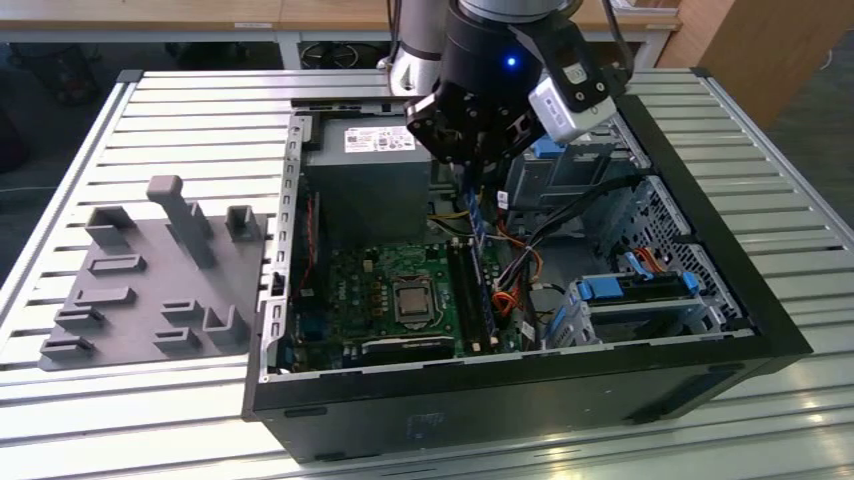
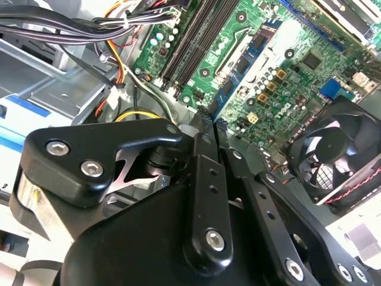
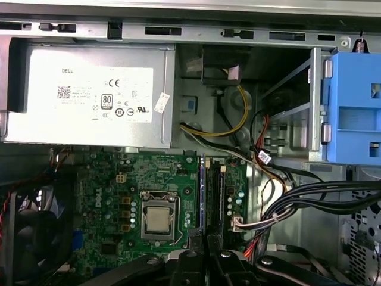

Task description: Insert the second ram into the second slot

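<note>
In the exterior view my gripper (image 1: 470,180) hangs over the open computer case, shut on the second ram (image 1: 474,217), a thin blue stick pointing down from the fingers. The stick's lower end is a little above the black memory slots (image 1: 466,290) on the green motherboard (image 1: 387,300). In both wrist views the black fingers (image 2: 202,149) press together on a thin edge. The gripper (image 3: 206,253) lines up with the long dark slots (image 3: 213,190) beside the processor socket (image 3: 158,217). Which of the slots the stick is over, I cannot tell.
A grey power supply (image 1: 367,165) fills the case's far corner. Bundled cables (image 3: 309,196) run close beside the slots. Light-blue drive-bay clips (image 1: 641,290) sit at the exterior view's right, a fan (image 2: 333,155) near the board, and a grey fixture plate (image 1: 147,290) on the slatted table.
</note>
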You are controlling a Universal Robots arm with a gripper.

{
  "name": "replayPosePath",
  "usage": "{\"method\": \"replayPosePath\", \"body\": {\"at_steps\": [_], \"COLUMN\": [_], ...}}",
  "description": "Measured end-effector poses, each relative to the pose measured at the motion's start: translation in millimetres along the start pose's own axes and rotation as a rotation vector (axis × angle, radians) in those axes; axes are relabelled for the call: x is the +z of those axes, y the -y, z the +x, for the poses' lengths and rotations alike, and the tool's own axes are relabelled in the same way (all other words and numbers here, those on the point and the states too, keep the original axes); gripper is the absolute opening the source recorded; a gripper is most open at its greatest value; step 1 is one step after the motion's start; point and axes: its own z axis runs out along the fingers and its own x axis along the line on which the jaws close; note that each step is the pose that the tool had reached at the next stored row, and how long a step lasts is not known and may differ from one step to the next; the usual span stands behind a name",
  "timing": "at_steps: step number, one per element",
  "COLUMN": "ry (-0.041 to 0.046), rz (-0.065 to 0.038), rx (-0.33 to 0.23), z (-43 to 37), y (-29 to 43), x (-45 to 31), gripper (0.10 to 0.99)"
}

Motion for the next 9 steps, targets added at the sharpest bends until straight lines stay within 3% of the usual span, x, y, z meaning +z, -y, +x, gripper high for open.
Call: {"method": "replayPosePath", "body": {"at_steps": [9], "ry": [-0.0001], "rz": [0.0], "rx": [0.0], "z": [0.0], "y": [0.1], "x": [1.9], "gripper": [0.137]}}
